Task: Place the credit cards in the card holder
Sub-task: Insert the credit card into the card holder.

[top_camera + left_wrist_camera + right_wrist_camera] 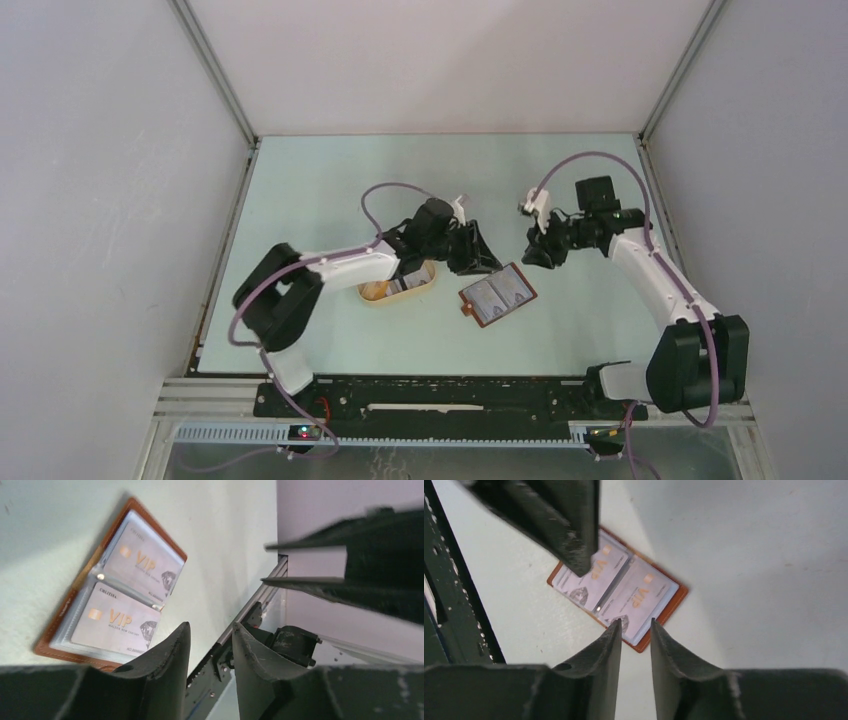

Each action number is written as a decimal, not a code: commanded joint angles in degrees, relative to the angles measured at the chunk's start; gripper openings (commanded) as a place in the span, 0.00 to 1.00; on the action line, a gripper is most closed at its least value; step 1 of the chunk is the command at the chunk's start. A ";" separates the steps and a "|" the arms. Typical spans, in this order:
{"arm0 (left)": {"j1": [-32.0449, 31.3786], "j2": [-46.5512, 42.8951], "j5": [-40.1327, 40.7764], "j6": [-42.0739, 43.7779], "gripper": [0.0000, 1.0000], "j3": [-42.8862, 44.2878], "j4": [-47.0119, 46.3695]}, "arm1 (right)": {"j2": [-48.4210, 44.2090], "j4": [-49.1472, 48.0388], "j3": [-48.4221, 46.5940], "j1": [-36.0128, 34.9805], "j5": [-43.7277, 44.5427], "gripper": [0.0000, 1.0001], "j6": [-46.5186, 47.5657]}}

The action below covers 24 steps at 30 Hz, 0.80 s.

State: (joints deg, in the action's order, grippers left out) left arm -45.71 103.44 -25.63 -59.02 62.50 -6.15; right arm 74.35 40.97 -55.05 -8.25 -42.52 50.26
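Note:
The card holder point(497, 294) lies open and flat on the table, reddish-brown, with two whitish VIP credit cards in its clear pockets, one point(142, 565) on each side. It also shows in the left wrist view point(55, 625) and the right wrist view point(672, 600). My left gripper point(478, 258) hovers just beyond its far left corner, open and empty point(210, 626). My right gripper point(538, 256) hovers beyond its far right corner, jaws narrowly apart and empty point(635, 622). More cards point(400, 285) lie in the oval tray.
The oval cream tray point(372, 294) sits left of the card holder, partly under my left arm. The two grippers are close to each other above the holder. The black rail point(220, 665) runs along the table's near edge.

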 commanded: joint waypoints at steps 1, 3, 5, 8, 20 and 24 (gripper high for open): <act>-0.23 -12.78 7.53 14.41 0.41 -2.01 2.86 | 6.82 10.03 -11.71 0.84 0.63 0.43 -10.51; -0.25 -17.81 13.38 20.18 0.41 -2.38 7.35 | 14.03 18.66 -19.46 1.73 -2.22 0.45 -11.82; -0.23 -23.21 19.42 25.25 0.41 -3.51 11.38 | 19.36 22.93 -24.66 2.12 -2.76 0.47 -15.48; -0.25 -31.74 28.27 31.03 0.42 -5.75 13.94 | 17.76 18.86 -24.09 2.20 -2.09 0.47 -17.90; 2.60 -61.29 51.68 34.62 1.00 -21.24 9.40 | 19.83 21.76 -23.24 6.14 -12.60 1.00 -15.81; 3.61 -63.45 47.95 30.40 1.00 -25.68 7.04 | 16.76 12.29 -15.32 5.53 -7.51 1.00 -20.46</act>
State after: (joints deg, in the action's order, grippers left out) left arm -42.81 40.18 21.54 -25.74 40.84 4.43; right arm 92.60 55.59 -75.77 -1.96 -49.95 31.73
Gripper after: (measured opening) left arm 0.996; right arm 0.993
